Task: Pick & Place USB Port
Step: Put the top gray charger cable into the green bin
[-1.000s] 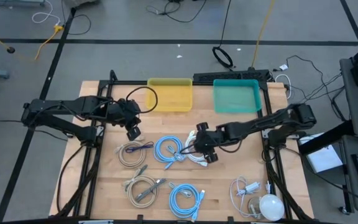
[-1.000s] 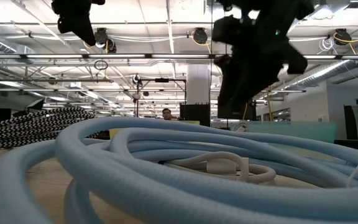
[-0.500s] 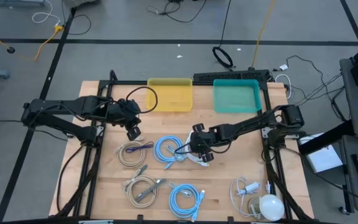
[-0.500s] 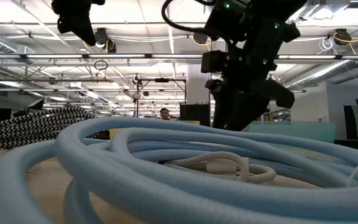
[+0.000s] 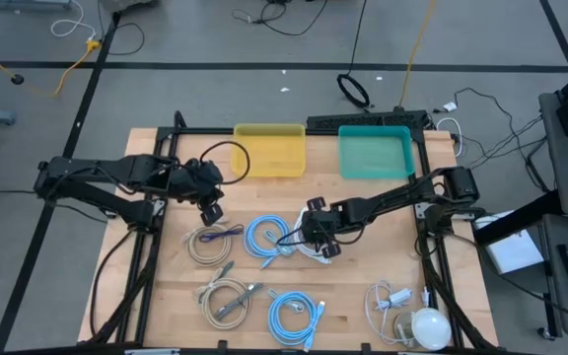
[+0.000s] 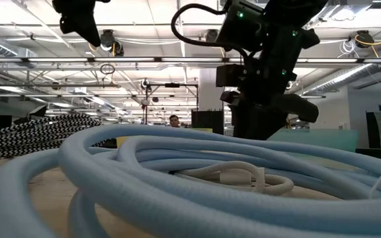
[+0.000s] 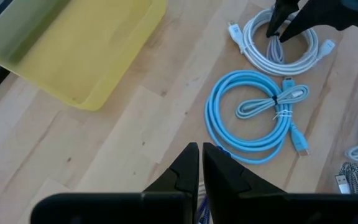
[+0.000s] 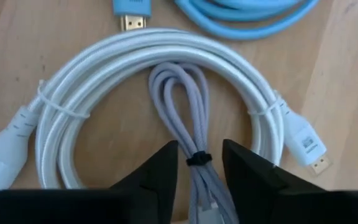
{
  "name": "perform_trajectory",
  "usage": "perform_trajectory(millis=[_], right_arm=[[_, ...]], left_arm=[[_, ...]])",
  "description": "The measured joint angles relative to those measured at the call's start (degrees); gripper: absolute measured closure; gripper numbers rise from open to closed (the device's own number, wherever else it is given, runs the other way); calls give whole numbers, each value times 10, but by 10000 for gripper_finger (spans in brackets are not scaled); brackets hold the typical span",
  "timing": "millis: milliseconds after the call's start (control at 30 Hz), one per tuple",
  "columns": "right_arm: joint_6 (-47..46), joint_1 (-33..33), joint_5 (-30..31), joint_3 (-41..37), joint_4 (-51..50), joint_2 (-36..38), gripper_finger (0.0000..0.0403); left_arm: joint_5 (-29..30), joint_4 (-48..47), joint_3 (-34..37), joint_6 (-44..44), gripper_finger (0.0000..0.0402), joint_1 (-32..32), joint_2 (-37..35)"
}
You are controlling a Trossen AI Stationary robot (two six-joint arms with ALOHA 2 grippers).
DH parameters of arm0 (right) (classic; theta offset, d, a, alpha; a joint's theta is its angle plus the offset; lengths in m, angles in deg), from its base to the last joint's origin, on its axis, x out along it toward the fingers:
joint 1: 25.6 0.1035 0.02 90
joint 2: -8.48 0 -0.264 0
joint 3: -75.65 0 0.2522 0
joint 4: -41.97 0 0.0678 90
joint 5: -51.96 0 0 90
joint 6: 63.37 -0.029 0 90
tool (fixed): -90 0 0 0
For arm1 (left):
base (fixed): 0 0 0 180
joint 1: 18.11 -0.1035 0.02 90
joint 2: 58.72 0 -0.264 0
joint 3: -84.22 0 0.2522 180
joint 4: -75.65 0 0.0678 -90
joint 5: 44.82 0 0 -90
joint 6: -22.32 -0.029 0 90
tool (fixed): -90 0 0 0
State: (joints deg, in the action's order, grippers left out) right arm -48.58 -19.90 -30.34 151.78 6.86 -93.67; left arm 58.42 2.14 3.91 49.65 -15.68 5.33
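A white cable coil (image 8: 73, 99) lies flat on the wooden table, right of centre (image 5: 308, 247). A folded pale lilac strand (image 8: 185, 99), bound by a black tie (image 8: 198, 159), runs across its middle. My right gripper (image 8: 199, 163) is open and low over this coil (image 5: 319, 240). Its fingers stand on either side of the tied strand without plainly touching it. My left gripper (image 7: 201, 163) is shut and hovers above the table near the yellow tray (image 5: 210, 207).
A yellow tray (image 5: 269, 150) and a teal tray (image 5: 375, 153) sit at the far edge. Light blue coils (image 5: 267, 237) (image 5: 294, 316), braided beige cables (image 5: 208, 242) (image 5: 227, 296) and a white charger with a bulb (image 5: 407, 314) lie around. Bare wood shows between them.
My right gripper has moved a little toward the table's left and come down onto the white coil, its fingers now low around the tied strand. The coil has stayed where it was.
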Motion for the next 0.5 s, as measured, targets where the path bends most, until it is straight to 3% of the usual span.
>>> perform_trajectory(millis=[200, 500], right_arm=[[-35, 0, -1, 0, -11, 0, 384], [-117, 4, -1, 29, -10, 50, 394]], left_arm=[[5, 0, 0, 0, 378, 3, 0], [19, 0, 0, -2, 378, 3, 0]])
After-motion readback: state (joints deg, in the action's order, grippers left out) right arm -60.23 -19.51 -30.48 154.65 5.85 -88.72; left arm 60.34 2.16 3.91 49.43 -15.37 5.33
